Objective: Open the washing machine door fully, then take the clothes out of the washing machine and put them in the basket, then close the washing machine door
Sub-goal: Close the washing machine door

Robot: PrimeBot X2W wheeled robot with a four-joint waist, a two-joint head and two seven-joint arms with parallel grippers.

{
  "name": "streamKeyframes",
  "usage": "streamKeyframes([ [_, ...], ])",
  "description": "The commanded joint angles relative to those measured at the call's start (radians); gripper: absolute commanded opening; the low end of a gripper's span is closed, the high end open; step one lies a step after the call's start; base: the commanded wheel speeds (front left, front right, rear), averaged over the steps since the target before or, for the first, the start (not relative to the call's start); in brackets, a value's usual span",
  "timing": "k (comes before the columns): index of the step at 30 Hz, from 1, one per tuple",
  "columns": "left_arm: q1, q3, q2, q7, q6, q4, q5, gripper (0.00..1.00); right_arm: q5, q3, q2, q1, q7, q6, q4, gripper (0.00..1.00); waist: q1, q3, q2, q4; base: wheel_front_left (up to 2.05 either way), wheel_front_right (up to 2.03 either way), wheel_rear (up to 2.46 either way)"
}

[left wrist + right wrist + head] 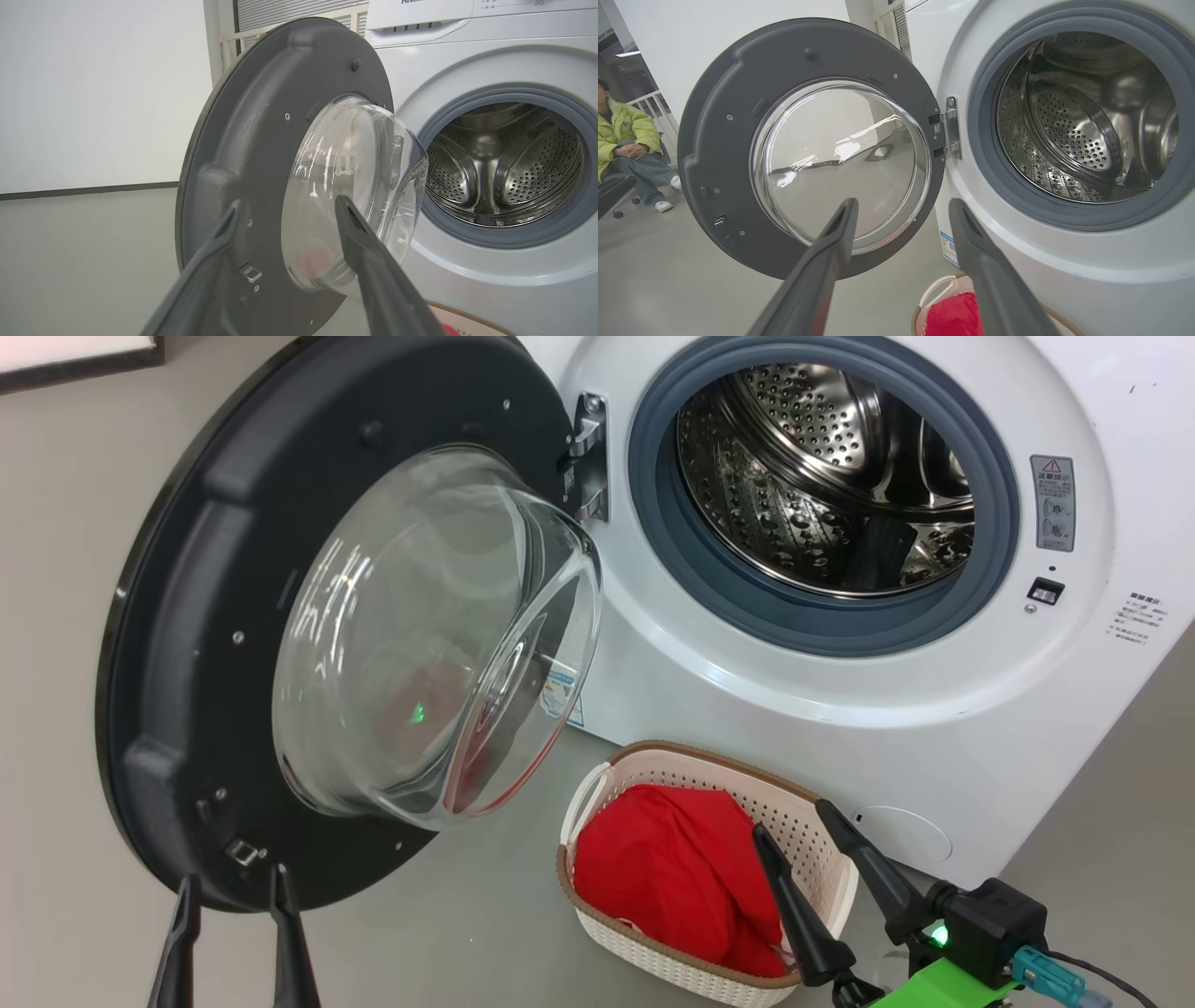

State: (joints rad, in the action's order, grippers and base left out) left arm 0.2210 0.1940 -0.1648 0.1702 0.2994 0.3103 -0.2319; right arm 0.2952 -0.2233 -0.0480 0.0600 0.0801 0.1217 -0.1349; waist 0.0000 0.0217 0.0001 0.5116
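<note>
— How was the left end effector (pixel 233 875) found?

— Its two long dark fingers were spread, with nothing held between them. The tips were seen near the lower edge of the large round black-rimmed door (pixel 187 616) with its bulging clear glass bowl.

— And the right end effector (pixel 790 817)?

— Spread as well and empty, poised over the small cream perforated plastic basket (pixel 653 744) set on the grey floor (pixel 467 915).

— Where were the bright red fabric clothes (pixel 672 877) seen?

— Heaped inside that basket, just in front of the big white front-loading washing machine (pixel 747 709). The door was swung wide on its hinge, and the perforated steel drum (pixel 822 476) was exposed.
</note>
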Motion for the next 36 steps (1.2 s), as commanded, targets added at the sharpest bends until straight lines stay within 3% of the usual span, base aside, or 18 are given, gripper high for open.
streamKeyframes([
  [1,-0.03,-0.035,-0.013,0.012,0.011,0.03,-0.003,0.78,0.006,-0.023,-0.002,-0.051,0.008,0.009,-0.024,1.0,0.0,-0.002,-0.0001,-0.001,0.0,0.0,0.0],
  [3,-0.031,-0.036,-0.014,0.013,0.011,0.03,-0.005,0.48,0.005,-0.02,-0.002,-0.051,0.009,0.009,-0.023,1.0,0.0,-0.003,-0.0001,-0.002,0.0,0.0,0.0],
  [5,-0.032,-0.037,-0.015,0.014,0.012,0.03,-0.006,0.37,0.005,-0.018,-0.002,-0.052,0.01,0.009,-0.023,1.0,0.0,-0.004,-0.0001,-0.003,0.0,0.0,0.0],
  [7,-0.033,-0.036,-0.014,0.015,0.012,0.033,-0.008,0.09,0.005,-0.016,-0.002,-0.052,0.012,0.009,-0.023,1.0,0.0,-0.004,-0.0001,-0.003,0.0,0.0,0.0],
  [8,-0.034,-0.035,-0.012,0.018,0.01,0.037,-0.013,0.0,0.006,-0.015,-0.002,-0.051,0.013,0.009,-0.022,1.0,0.0,-0.004,-0.0001,-0.003,0.0,0.0,0.0],
  [17,-0.042,-0.068,-0.007,0.01,-0.024,0.056,-0.11,0.0,0.012,-0.012,-0.002,-0.049,0.025,0.009,-0.014,1.0,0.0,0.004,-0.0001,-0.003,0.0,0.0,0.0],
  [23,-0.07,-0.166,-0.045,-0.004,-0.088,0.039,-0.252,0.0,0.016,-0.014,-0.002,-0.059,0.035,0.009,-0.002,1.0,0.0,0.004,-0.0001,-0.005,0.0,0.0,0.0],
  [30,-0.134,-0.289,-0.077,-0.02,-0.128,-0.01,-0.401,0.0,0.022,-0.016,-0.002,-0.078,0.047,0.009,0.016,1.0,0.0,0.007,-0.0001,-0.01,0.0,0.0,0.0],
  [36,-0.23,-0.37,-0.101,-0.1,-0.156,-0.092,-0.564,0.0,0.027,-0.018,-0.002,-0.087,0.059,0.009,0.03,1.0,0.0,0.01,-0.0001,-0.014,0.0,0.0,0.0],
])
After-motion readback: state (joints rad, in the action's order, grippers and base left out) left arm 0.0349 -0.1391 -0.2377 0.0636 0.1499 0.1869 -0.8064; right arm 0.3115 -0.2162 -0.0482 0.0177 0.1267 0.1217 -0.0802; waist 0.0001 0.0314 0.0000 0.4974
